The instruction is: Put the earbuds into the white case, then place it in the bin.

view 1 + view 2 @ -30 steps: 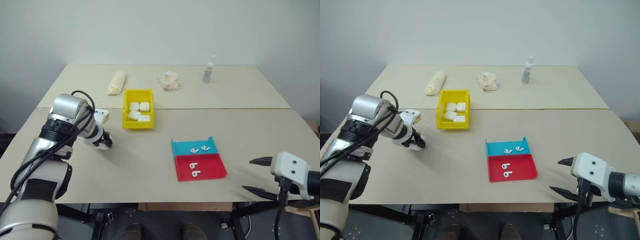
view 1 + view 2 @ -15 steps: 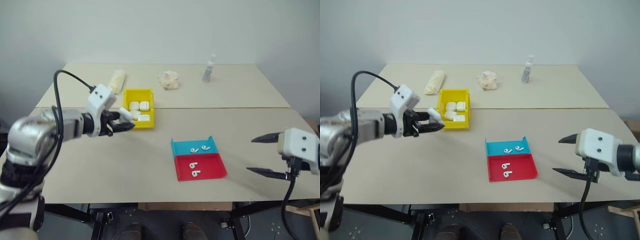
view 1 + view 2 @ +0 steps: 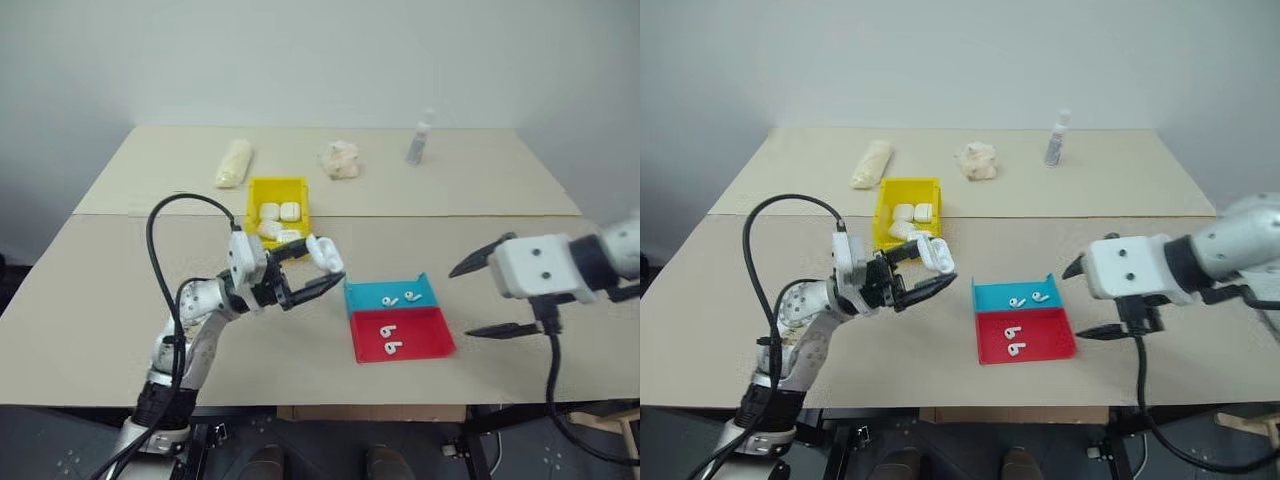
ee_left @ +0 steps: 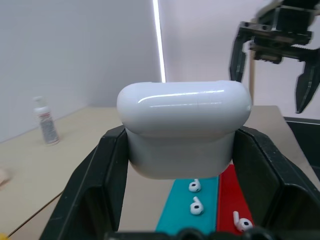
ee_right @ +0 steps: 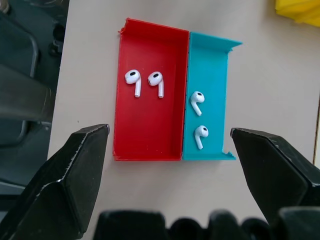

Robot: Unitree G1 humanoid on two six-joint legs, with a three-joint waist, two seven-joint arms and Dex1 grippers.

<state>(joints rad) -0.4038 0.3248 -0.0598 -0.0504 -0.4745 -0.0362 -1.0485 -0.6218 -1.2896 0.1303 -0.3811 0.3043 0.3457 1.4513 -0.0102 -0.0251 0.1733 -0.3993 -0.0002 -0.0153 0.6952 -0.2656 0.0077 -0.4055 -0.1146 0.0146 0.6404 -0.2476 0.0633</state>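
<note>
- Two grippers are showing in my head camera feeds: the left gripper [image 3: 318,272] is hanging above the tan table [image 3: 150,300] with its black fingers clamped on the small glossy white rounded case [image 3: 326,253], lid open as far as I can make out.
- I am seeing that white case [image 4: 184,127] in the left wrist feed too, sitting squarely between the two black fingers [image 4: 97,175], held clear of the tabletop.
- I am reading the right gripper [image 3: 487,293] as spread wide with nothing in it, hovering over the table just to the right of the two shallow trays.
- Four tiny glossy white earbuds with short stems are lying in those trays: one pair of earbuds [image 5: 145,82] is resting side by side in the shallow red plastic tray [image 5: 150,135], and the other pair [image 5: 199,117] is lying one behind the other in the shallow blue plastic tray [image 5: 212,60], which is touching the red one along one long wall.
- I am looking at the small bright yellow rectangular plastic bin [image 3: 277,190] farther back on the table, beyond the left gripper, with several white cases [image 3: 279,212] already sitting inside it.
- Along the far part of the table I am noting a pale cloth roll [image 3: 234,163], a crumpled pale wad [image 3: 339,160] and a small clear bottle [image 3: 418,141], all well apart from both grippers.
</note>
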